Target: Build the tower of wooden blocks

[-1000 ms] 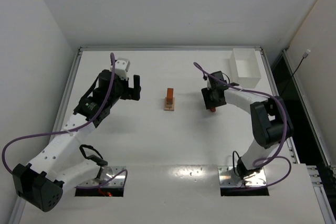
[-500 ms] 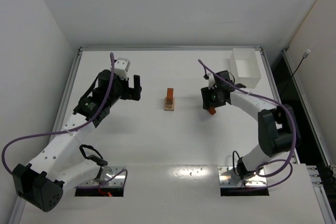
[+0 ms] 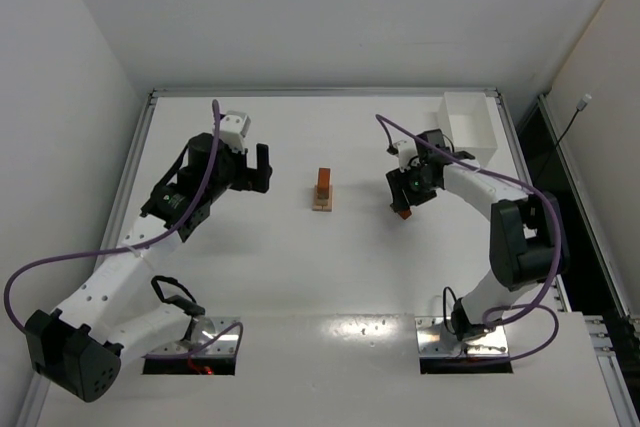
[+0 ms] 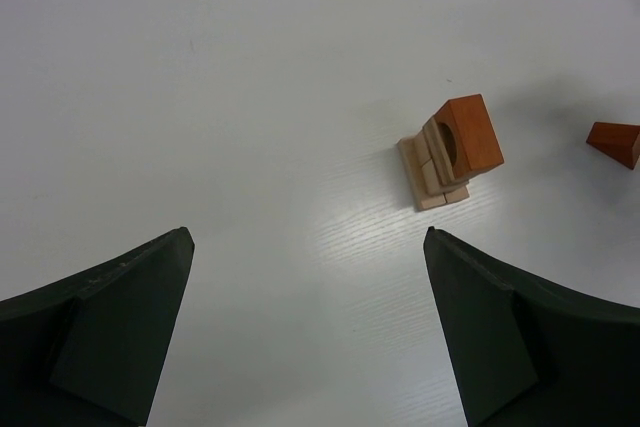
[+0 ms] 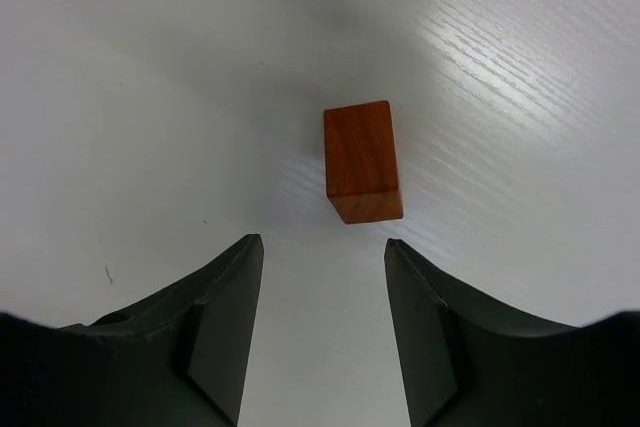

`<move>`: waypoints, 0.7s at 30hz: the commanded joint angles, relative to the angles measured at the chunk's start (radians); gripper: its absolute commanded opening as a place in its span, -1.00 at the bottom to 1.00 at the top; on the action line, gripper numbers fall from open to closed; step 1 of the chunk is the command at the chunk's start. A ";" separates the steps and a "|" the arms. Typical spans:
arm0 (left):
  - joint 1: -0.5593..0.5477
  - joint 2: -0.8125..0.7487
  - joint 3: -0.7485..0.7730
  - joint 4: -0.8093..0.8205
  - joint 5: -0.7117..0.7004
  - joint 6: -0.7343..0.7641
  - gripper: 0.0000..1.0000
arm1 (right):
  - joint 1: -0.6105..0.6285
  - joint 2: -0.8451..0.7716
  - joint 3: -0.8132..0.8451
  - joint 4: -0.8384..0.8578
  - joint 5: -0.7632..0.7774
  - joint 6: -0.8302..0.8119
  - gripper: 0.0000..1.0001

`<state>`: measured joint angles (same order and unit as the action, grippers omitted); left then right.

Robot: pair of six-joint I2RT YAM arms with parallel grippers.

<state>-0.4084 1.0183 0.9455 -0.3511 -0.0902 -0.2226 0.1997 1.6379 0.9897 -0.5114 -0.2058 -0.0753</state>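
Note:
The wood block tower (image 3: 322, 190) stands mid-table: pale tan blocks with a reddish-orange arch block on top. In the left wrist view the tower (image 4: 448, 152) is ahead and to the right of the fingers. A loose reddish-orange block (image 3: 402, 214) lies on the table right of the tower; it also shows in the right wrist view (image 5: 362, 160) and at the edge of the left wrist view (image 4: 615, 143). My right gripper (image 5: 320, 242) is open and empty, just short of this block; it also shows in the top view (image 3: 403, 200). My left gripper (image 3: 258, 169) is open and empty, left of the tower (image 4: 307, 237).
A white rectangular box (image 3: 468, 129) stands at the back right corner. The table's raised metal edge (image 3: 320, 92) runs along the back. Both arm bases sit at the near edge.
The right arm's wrist and elbow have shifted slightly to the right and back; the loose orange block stays on the table below its open fingers. The left arm has not moved.

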 commanded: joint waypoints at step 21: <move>0.013 0.051 0.045 0.035 0.023 -0.006 0.98 | -0.005 0.172 0.156 -0.047 0.008 -0.106 0.06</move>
<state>-0.4084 1.0576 0.9463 -0.3500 -0.0738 -0.2222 0.1978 1.7943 1.1004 -0.5495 -0.1959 -0.1543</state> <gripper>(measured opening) 0.992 0.525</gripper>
